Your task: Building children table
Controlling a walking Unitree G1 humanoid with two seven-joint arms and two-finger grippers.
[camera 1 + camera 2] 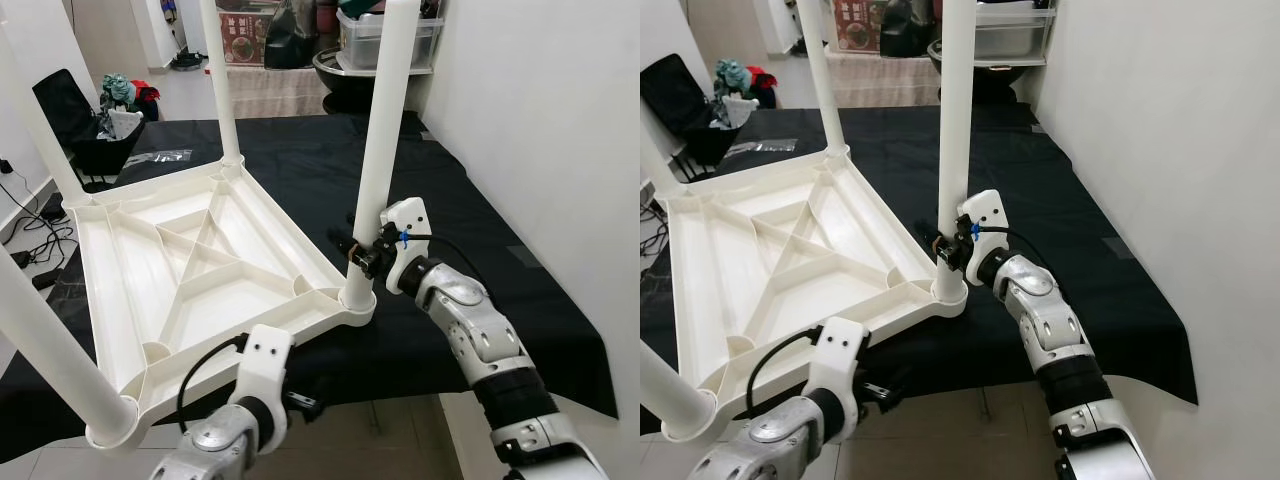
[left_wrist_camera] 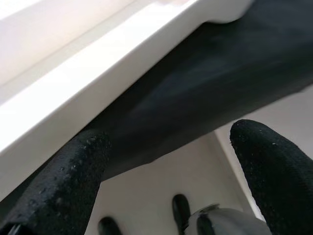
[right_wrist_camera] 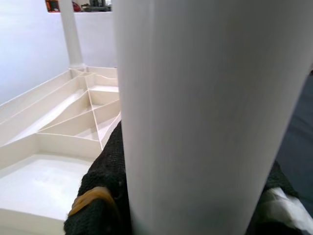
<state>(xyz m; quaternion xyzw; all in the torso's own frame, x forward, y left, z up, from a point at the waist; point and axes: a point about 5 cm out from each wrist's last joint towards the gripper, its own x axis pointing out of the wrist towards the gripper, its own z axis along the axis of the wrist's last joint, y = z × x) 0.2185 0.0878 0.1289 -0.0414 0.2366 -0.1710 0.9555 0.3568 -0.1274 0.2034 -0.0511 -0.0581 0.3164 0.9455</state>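
Four white legs rise from an upturned white children's table (image 1: 190, 275) lying on a worktop covered in black cloth (image 1: 440, 210). From the head cameras, the right gripper (image 1: 352, 250) has its jaws closed around the near-right leg (image 1: 385, 140), low down, just above its corner socket. That corner sits close to the cloth's front edge, with open cloth stretching beyond the jaws toward the white wall (image 1: 540, 120). At the near edge, the left gripper (image 1: 300, 402) sits just in front of the table's rim. A clear lidded bin (image 1: 385, 40) stands far back, its contents unclear.

Left wrist: the jaws stand apart, holding nothing, the white rim (image 2: 98, 73) just beyond one finger (image 2: 58, 186).

Right wrist: the leg (image 3: 205, 112) sits between the jaws, the ribbed underside (image 3: 73, 117) beside it.
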